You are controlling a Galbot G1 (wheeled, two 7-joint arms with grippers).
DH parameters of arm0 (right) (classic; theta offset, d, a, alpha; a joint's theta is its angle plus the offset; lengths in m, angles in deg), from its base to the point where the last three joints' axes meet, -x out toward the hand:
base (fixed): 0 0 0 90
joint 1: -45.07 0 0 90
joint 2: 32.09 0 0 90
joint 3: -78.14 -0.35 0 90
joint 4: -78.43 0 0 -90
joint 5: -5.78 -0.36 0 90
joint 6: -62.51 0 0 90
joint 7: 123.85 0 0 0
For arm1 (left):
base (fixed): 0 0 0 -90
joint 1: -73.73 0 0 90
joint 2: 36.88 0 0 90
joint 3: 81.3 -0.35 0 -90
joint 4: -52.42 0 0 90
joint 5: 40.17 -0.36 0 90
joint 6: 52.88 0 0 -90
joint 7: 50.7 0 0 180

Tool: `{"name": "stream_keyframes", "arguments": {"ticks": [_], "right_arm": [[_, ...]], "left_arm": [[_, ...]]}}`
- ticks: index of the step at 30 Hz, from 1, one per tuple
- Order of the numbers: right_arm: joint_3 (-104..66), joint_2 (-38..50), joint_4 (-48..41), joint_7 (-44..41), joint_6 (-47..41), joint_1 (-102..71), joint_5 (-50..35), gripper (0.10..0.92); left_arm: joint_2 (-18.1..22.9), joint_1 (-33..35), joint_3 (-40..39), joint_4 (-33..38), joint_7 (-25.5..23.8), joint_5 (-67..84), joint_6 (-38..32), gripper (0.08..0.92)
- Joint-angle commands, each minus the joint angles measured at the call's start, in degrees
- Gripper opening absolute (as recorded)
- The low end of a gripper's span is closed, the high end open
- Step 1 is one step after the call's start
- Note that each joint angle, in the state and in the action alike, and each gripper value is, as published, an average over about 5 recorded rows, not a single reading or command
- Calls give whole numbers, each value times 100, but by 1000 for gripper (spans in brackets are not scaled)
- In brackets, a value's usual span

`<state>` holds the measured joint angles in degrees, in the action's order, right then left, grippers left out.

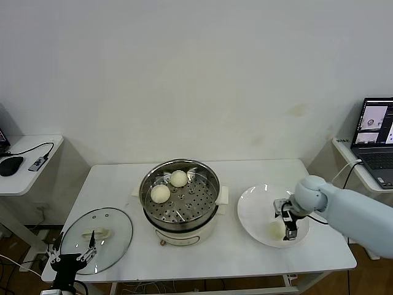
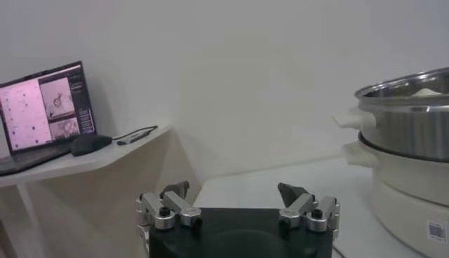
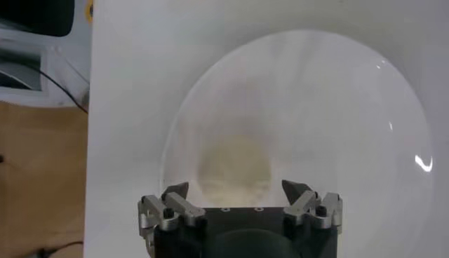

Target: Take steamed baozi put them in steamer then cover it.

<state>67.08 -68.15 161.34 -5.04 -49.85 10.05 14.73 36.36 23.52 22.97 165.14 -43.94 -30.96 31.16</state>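
**Obs A:** White wall behind, white table (image 1: 116,184) in front w/ steamer (image 1: 179,228) at centre. Two baozi in steamer (image 1: 169,186) already on the perforated tray, side by side toward the robot's left half. Glass lid (image 1: 116,230) lies flat on the table near the front-left corner, well apart from the pot.

**Obs B:** Step in hand, by my read: pick no. 3. Right gripper (image 3: 238,188) hangs over the plate (image 1: 252,212), jaws spread wide, one each side of the baozi on plate (image 3: 233,170). Nothing gripped yet; can't tell if the pads touch the dough.

**Obs A:** Only one bun visible on the plate in head and wrist views. No fourth bun seen anywhere.

**Obs B:** Next move prob. needs: settle low enough that the fingers bracket the bun's widest part, close gently (soft dough, likely dents), lift clear of the plate rim, carry over the steel rim and drop on bare tray to the robot's right of the two buns.

**Obs A:** Left gripper (image 2: 237,198) idle, low at the table's front-left edge just beside the lid, jaws fully apart, empty. Lid step not yet done.

**Obs B:** Bun look: pale cream, smooth, round, matte. It blends into the white plate.
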Motion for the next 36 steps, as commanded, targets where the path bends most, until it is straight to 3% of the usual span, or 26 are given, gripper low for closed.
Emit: {"name": "stream_keyframes", "arguments": {"ticks": [1, 13, 28, 36], "right_arm": [[-98, -154, -186, 58, -15, -166, 50, 778], [-135, -137, -168, 2, -25, -118, 81, 592], [106, 201, 229, -249, -119, 1626, -783, 602], [829, -210, 207, -330, -112, 3299, -1514, 602]], "left_arm": [[-1, -2, 5, -11, -1, -1, 2, 823], [13, 7, 6, 18, 0, 4, 0, 823], [-39, 22, 12, 86, -5, 21, 15, 823], [-75, 28, 17, 136, -7, 49, 16, 823]]}}
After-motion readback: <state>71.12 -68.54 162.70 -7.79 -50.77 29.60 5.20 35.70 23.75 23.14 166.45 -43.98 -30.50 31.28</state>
